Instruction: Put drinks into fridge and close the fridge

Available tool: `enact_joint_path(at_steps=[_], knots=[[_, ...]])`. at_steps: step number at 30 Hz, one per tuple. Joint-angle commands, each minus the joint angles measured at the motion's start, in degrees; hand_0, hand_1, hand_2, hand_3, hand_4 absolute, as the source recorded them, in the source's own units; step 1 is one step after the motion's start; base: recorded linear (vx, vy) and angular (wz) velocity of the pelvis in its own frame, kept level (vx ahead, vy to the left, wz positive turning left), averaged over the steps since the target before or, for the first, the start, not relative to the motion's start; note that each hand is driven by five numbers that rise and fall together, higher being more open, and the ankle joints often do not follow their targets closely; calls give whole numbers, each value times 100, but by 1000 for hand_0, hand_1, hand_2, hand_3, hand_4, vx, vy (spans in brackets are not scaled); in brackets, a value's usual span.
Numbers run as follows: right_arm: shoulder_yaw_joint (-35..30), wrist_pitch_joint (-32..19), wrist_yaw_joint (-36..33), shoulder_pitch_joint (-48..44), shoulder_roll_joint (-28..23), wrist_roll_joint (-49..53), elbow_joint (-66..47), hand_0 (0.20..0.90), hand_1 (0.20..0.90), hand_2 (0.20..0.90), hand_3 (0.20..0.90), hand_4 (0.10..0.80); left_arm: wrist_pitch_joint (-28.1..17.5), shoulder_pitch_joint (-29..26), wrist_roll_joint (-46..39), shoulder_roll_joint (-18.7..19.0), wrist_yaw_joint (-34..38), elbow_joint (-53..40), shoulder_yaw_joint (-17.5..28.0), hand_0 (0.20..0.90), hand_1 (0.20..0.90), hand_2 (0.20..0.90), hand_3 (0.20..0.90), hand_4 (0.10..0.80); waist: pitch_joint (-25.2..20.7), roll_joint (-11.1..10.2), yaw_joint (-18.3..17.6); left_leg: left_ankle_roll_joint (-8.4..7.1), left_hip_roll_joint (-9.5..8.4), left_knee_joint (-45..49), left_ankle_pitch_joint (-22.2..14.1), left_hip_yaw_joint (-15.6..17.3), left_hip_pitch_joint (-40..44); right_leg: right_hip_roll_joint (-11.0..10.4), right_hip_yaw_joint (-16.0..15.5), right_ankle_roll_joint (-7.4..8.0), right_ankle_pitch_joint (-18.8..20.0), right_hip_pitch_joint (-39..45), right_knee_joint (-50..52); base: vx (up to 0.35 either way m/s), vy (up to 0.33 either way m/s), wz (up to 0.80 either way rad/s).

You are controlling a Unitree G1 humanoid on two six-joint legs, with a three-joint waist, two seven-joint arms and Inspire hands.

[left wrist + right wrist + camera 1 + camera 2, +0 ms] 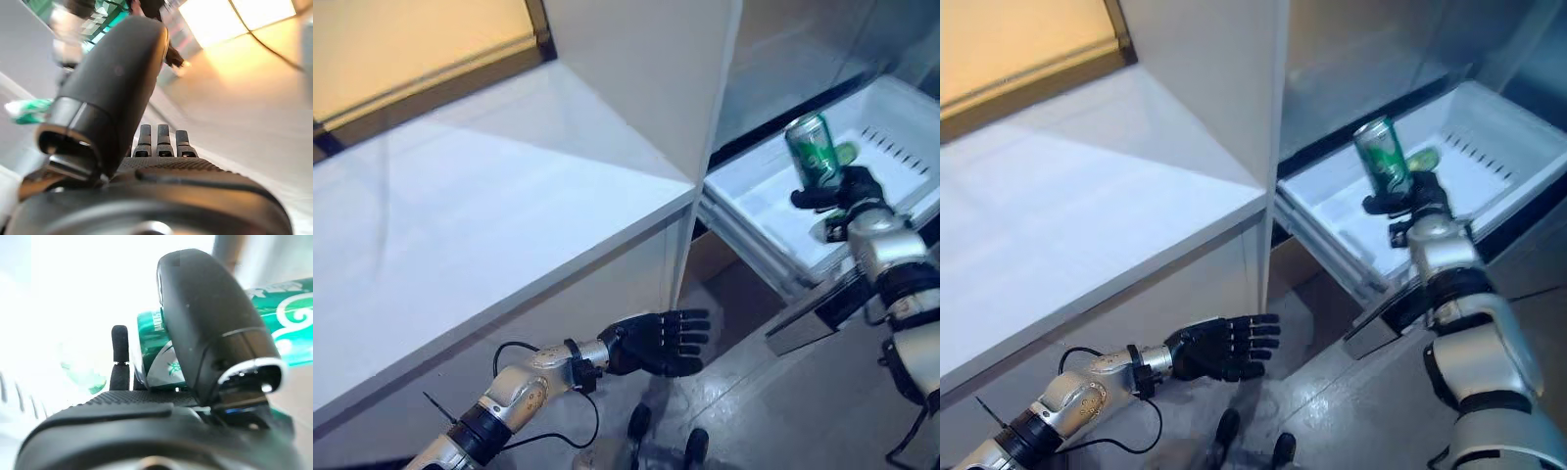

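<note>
My right hand (847, 196) is shut on a green can (813, 149) and holds it upright over the white fridge drawer (759, 211), which is pulled out. The can also shows in the right eye view (1383, 157) and, past the thumb, in the right wrist view (274, 328). Another green drink (845, 154) lies in the drawer just behind the held can. My left hand (658, 343) is open and empty, low in front of the white counter, with its fingers straight towards the fridge.
A white counter (489, 225) fills the left side, with a tall white panel (636, 78) between it and the fridge. The drawer's front panel (808, 323) juts out below its bin. Grey floor lies below.
</note>
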Motion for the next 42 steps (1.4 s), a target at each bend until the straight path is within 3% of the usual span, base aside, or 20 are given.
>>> enact_joint_path(at_steps=[1, 7, 12, 18, 20, 21, 22, 29, 35, 38, 42], knots=[[423, -169, 214, -1357, -870, -382, -284, 300, 300, 300, 200, 100, -937, 96, 606, 126, -26, -4, -51, 900, 900, 900, 900, 800, -45, -313, 128, -24, -42, 520, -540, 222, -162, 77, 323, -14, -156, -444, 678, -30, -55, 21], [410, 311, 748, -1293, -848, -1005, 77, 300, 300, 300, 200, 100, -1608, 176, 1485, -115, 986, 1597, -97, 900, 900, 900, 900, 800, 290, -352, 142, -29, -5, 528, -495, 307, -379, 80, 261, -22, -137, -675, 742, -51, -26, 1], [312, 544, 1016, -1217, -811, -1296, 173, 300, 300, 300, 200, 100, -2021, 305, 1748, -361, 1305, 2876, 407, 900, 900, 900, 900, 800, 536, -354, 156, -44, 6, 552, -452, 418, -577, 55, 198, -15, -108, -886, 814, -85, -9, -2], [335, 771, 1532, -1211, -721, -1655, 421, 300, 300, 300, 200, 100, -1977, 317, 2135, -591, 1322, 3826, 936, 900, 900, 900, 900, 800, 681, -356, 176, -44, 0, 605, -434, 505, -715, 33, 153, -20, -82, -1042, 875, -66, -6, -6], [383, 822, 1679, -1246, -706, -1773, 486, 472, 472, 472, 400, 300, -1961, 301, 2207, -625, 1315, 4015, 1018, 900, 900, 900, 900, 800, 698, -349, 174, -41, -2, 614, -433, 516, -728, 27, 158, -20, -80, -1062, 887, -38, 15, -6], [424, 900, 1825, -1273, -700, -1880, 538, 665, 665, 665, 625, 525, -1942, 289, 2263, -646, 1321, 4152, 1075, 900, 900, 900, 900, 800, 705, -348, 170, -38, -8, 625, -435, 533, -740, 24, 163, -20, -78, -1075, 892, -33, 17, -9], [475, 959, 1932, -1309, -700, -1966, 565, 900, 900, 900, 900, 800, -1909, 284, 2279, -650, 1308, 4239, 1126, 900, 900, 900, 900, 800, 707, -347, 169, -39, -8, 630, -434, 550, -748, 20, 168, -17, -75, -1086, 894, -48, 25, -8], [586, 940, 2001, -1430, -664, -1713, 400, 900, 900, 900, 900, 800, -1786, 299, 2297, -660, 1240, 4372, 1367, 900, 900, 900, 900, 800, 676, -368, 147, -40, -5, 608, -447, 618, -705, 23, 241, -1, -52, -1081, 879, -39, 10, -4], [400, 496, 1797, -1339, -790, -968, -280, 900, 900, 900, 900, 800, -1809, 394, 2677, -631, 1118, 4322, 1357, 900, 900, 900, 900, 800, 571, -488, 48, -59, 27, 582, -506, 731, -549, 17, 304, 32, -31, -950, 820, -14, -8, -10], [155, 207, 1383, -1095, -998, -306, -1152, 900, 900, 900, 900, 800, -1824, 525, 2754, -633, 1118, 4275, 1403, 900, 900, 900, 900, 800, 464, -584, -66, -56, 59, 557, -550, 793, -412, 30, 373, 52, -23, -854, 803, 9, -3, -12], [-670, -373, 676, -412, -1213, 426, -2368, 900, 900, 900, 900, 800, -1866, 702, 2936, -734, 1182, 4421, 1509, 900, 900, 900, 900, 800, 259, -705, -276, -32, 86, 538, -637, 875, -205, 56, 514, 87, -38, -712, 799, 36, -3, -15]])
